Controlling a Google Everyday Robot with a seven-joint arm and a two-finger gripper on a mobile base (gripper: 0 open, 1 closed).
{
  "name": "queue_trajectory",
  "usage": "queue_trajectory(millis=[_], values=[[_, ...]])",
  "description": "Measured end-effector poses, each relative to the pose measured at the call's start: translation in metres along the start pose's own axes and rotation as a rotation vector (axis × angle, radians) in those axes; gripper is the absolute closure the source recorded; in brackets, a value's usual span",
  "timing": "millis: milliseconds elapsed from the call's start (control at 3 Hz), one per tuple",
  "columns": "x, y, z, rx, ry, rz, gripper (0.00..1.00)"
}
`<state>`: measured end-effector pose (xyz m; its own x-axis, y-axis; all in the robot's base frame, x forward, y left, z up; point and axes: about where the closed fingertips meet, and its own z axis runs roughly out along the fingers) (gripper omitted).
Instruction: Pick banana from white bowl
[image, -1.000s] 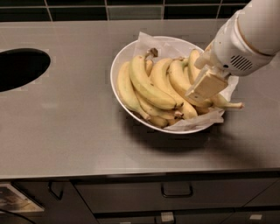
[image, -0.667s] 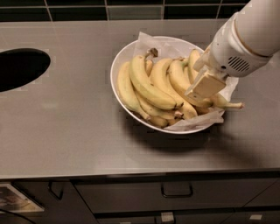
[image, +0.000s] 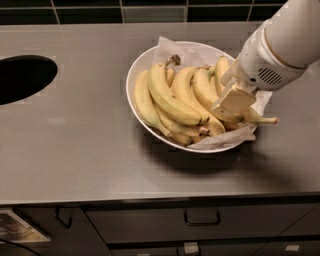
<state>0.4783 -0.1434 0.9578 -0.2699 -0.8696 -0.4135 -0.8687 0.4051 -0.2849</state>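
The white bowl (image: 139, 75), lined with crumpled white paper, sits on the grey counter and holds several ripe yellow bananas side by side. My gripper (image: 231, 102) reaches down from the upper right into the right side of the bowl. Its cream-coloured tip hovers just over the bananas there, over one yellow banana (image: 212, 95). A banana with a long thin stem (image: 260, 119) pokes out past the bowl's right rim, under my gripper. My arm's white housing hides the bananas at the far right.
A dark round opening (image: 22, 77) is cut into the counter at the left. Dark tiles run along the back wall. Drawers with handles (image: 201, 218) sit below the counter's front edge.
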Motion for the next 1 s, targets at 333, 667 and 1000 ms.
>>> queue_trajectory(millis=[333,667,1000], values=[[0.002,0.0,0.005,-0.009,0.004,0.007,0.49],[0.005,0.0,0.01,-0.022,0.007,0.014,0.5],[0.007,0.0,0.019,-0.04,0.016,0.021,0.5]])
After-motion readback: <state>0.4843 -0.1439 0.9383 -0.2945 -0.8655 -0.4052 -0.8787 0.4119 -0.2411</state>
